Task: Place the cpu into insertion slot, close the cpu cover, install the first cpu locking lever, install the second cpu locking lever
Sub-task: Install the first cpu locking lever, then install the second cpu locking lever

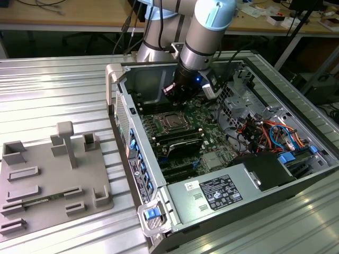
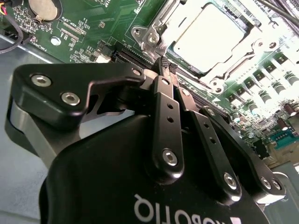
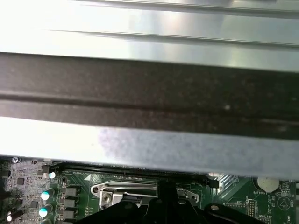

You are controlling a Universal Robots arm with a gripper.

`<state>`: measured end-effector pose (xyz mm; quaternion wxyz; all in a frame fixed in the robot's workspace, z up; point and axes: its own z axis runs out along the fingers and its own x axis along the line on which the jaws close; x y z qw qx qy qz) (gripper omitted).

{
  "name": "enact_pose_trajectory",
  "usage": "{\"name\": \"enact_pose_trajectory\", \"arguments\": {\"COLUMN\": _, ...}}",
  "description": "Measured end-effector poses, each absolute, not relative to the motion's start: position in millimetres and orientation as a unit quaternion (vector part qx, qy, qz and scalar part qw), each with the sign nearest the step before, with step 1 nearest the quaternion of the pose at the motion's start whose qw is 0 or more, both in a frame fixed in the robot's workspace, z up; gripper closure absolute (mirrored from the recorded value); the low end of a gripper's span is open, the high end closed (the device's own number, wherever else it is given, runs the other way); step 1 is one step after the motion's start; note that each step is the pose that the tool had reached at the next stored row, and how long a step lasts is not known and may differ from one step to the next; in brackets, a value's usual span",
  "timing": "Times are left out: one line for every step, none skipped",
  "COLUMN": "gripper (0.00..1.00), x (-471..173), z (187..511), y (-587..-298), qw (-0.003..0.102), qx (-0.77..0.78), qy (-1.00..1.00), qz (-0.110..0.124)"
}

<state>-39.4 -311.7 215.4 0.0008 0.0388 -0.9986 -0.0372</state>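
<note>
Green circuit board (image 2: 117, 18) under pressed-together pincer (image 2: 166, 65), cpu (image 2: 210, 35) and cpu cover (image 2: 159, 28) just beyond its tips.

Exterior view looks down from afar; both wrist views closely share the insertion slot (image 2: 212, 39).

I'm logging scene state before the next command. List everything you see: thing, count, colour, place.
computer case: one, grey metal, open, lying on the ribbed metal table.
circuit board: one, green, inside the case.
insertion slot: one, metal-rimmed, on the board below the arm's tip.
cpu: one, silvery top, lying in the slot.
cpu cover: one, silvery frame, around the cpu.
memory slots: several, black, next to the slot.
cables: a bundle, orange, red and blue, at the exterior view's right inside the case.
fixture tray: one, grey, at the exterior view's left.
gripper: one, black, fingers together at the cover's edge.
</note>
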Motion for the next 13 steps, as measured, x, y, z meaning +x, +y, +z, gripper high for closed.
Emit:
{"name": "enact_pose_trajectory", "arguments": {"gripper": 0.89, "x": -39.4, "z": 215.4, "y": -311.7, "qw": 0.001, "qx": 0.039, "qy": -0.999, "qz": -0.037}}
{"name": "enact_pose_trajectory", "arguments": {"gripper": 0.89, "x": -39.4, "z": 215.5, "y": -311.7, "qw": 0.001, "qx": 0.039, "qy": -0.999, "qz": -0.037}}
{"name": "enact_pose_trajectory", "arguments": {"gripper": 0.89, "x": -39.4, "z": 215.5, "y": -311.7, "qw": 0.001, "qx": 0.039, "qy": -0.999, "qz": -0.037}}
{"name": "enact_pose_trajectory", "arguments": {"gripper": 0.89, "x": -39.4, "z": 215.5, "y": -311.7, "qw": 0.001, "qx": 0.039, "qy": -0.999, "qz": -0.037}}
{"name": "enact_pose_trajectory", "arguments": {"gripper": 0.89, "x": -39.4, "z": 215.5, "y": -311.7, "qw": 0.001, "qx": 0.039, "qy": -0.999, "qz": -0.037}}
{"name": "enact_pose_trajectory", "arguments": {"gripper": 0.89, "x": -39.4, "z": 215.5, "y": -311.7, "qw": 0.001, "qx": 0.039, "qy": -0.999, "qz": -0.037}}
{"name": "enact_pose_trajectory", "arguments": {"gripper": 0.89, "x": -39.4, "z": 215.5, "y": -311.9, "qw": 0.001, "qx": 0.039, "qy": -0.999, "qz": -0.037}}
{"name": "enact_pose_trajectory", "arguments": {"gripper": 0.89, "x": -39.4, "z": 215.5, "y": -312.2, "qw": 0.001, "qx": 0.039, "qy": -0.999, "qz": -0.037}}
{"name": "enact_pose_trajectory", "arguments": {"gripper": 0.89, "x": -39.4, "z": 215.5, "y": -312.6, "qw": 0.001, "qx": 0.039, "qy": -0.999, "qz": -0.037}}
{"name": "enact_pose_trajectory", "arguments": {"gripper": 0.89, "x": -39.4, "z": 215.5, "y": -313.0, "qw": 0.001, "qx": 0.039, "qy": -0.999, "qz": -0.037}}
{"name": "enact_pose_trajectory", "arguments": {"gripper": 0.89, "x": -39.4, "z": 215.5, "y": -313.5, "qw": 0.001, "qx": 0.039, "qy": -0.999, "qz": -0.037}}
{"name": "enact_pose_trajectory", "arguments": {"gripper": 0.89, "x": -39.4, "z": 215.5, "y": -313.9, "qw": 0.001, "qx": 0.039, "qy": -0.999, "qz": -0.037}}
{"name": "enact_pose_trajectory", "arguments": {"gripper": 0.89, "x": -39.4, "z": 215.6, "y": -314.8, "qw": 0.001, "qx": 0.039, "qy": -0.999, "qz": -0.037}}
